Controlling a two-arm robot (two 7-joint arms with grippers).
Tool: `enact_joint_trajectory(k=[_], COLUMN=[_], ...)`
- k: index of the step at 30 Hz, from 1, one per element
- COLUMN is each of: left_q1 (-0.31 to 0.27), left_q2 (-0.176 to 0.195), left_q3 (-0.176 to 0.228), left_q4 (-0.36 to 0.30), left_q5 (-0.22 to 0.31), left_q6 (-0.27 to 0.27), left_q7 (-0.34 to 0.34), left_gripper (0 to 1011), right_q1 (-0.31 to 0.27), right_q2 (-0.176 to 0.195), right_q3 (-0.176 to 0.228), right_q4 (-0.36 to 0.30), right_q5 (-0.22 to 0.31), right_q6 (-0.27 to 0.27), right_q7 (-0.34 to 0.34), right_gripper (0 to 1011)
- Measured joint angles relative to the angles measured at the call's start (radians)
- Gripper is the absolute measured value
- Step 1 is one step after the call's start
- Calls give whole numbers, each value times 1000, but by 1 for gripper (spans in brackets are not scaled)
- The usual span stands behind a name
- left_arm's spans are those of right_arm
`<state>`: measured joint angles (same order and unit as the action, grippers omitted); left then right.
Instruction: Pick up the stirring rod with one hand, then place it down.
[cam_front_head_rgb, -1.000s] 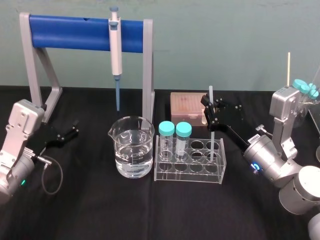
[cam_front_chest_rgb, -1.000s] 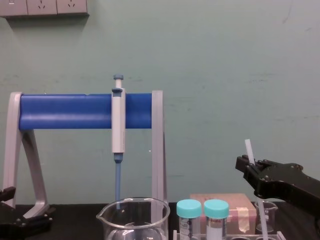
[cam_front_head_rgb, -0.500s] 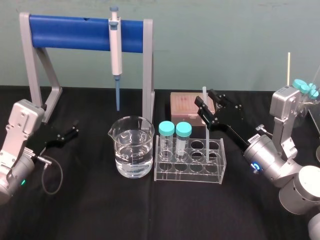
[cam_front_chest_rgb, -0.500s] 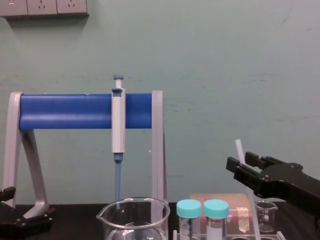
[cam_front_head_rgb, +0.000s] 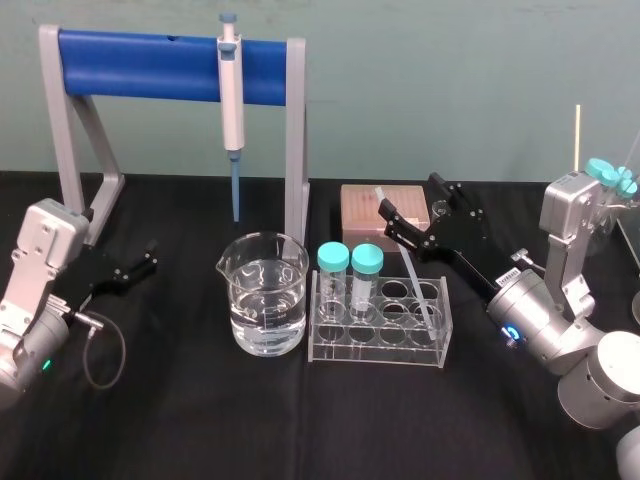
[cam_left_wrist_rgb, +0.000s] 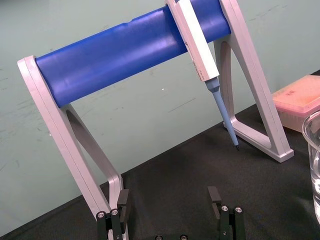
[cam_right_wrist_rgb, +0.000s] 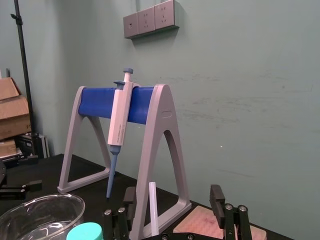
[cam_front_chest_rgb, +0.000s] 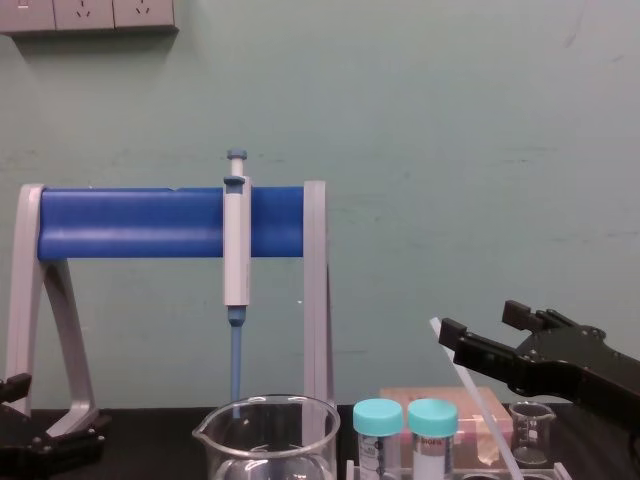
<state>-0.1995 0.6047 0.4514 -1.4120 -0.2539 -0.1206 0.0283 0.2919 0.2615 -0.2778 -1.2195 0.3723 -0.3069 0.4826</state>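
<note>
The stirring rod (cam_front_head_rgb: 409, 268) stands in the clear tube rack (cam_front_head_rgb: 380, 345) with its lower end in a right-hand hole, and it leans up toward the left. My right gripper (cam_front_head_rgb: 418, 205) hovers around the rod's upper part with its jaws wide apart. The rod (cam_right_wrist_rgb: 153, 207) lies close beside one finger (cam_right_wrist_rgb: 130, 200), with a wide gap to the other. From the chest view, the rod (cam_front_chest_rgb: 478, 400) slants below the open right gripper (cam_front_chest_rgb: 483, 322). My left gripper (cam_front_head_rgb: 140, 265) rests open at the far left, with nothing between its fingers (cam_left_wrist_rgb: 122, 200).
A beaker of water (cam_front_head_rgb: 262, 295) stands left of the rack. Two teal-capped tubes (cam_front_head_rgb: 333, 258) fill the rack's left holes. A pink tip box (cam_front_head_rgb: 362, 205) lies behind it. The pipette (cam_front_head_rgb: 231, 90) hangs on the blue-bar stand (cam_front_head_rgb: 150, 52) at the back.
The right gripper has gone from shut on the upright rod to wide open. The rod's top has tipped to the left, and it now leans in the rack.
</note>
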Motion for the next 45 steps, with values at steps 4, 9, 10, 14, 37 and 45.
enact_joint_trajectory(k=[4, 9, 10, 14, 37, 45], left_q1=[0, 0, 0, 0, 0, 0], left_q2=[0, 0, 0, 0, 0, 0], left_q3=[0, 0, 0, 0, 0, 0], left_q4=[0, 0, 0, 0, 0, 0], left_q5=[0, 0, 0, 0, 0, 0], left_q6=[0, 0, 0, 0, 0, 0], left_q7=[0, 0, 0, 0, 0, 0], left_gripper=[1000, 1000, 1001, 1000, 1000, 1000], right_q1=[0, 0, 0, -2, -90, -90], right_q2=[0, 0, 0, -3, -52, -52], right_q3=[0, 0, 0, 6, 159, 158], right_q4=[0, 0, 0, -4, -78, -78], right_q5=[0, 0, 0, -8, -164, -164], right_q6=[0, 0, 0, -1, 193, 191], right_q7=[0, 0, 0, -20, -386, -387], right_gripper=[1003, 1000, 1000, 1000, 1000, 1000])
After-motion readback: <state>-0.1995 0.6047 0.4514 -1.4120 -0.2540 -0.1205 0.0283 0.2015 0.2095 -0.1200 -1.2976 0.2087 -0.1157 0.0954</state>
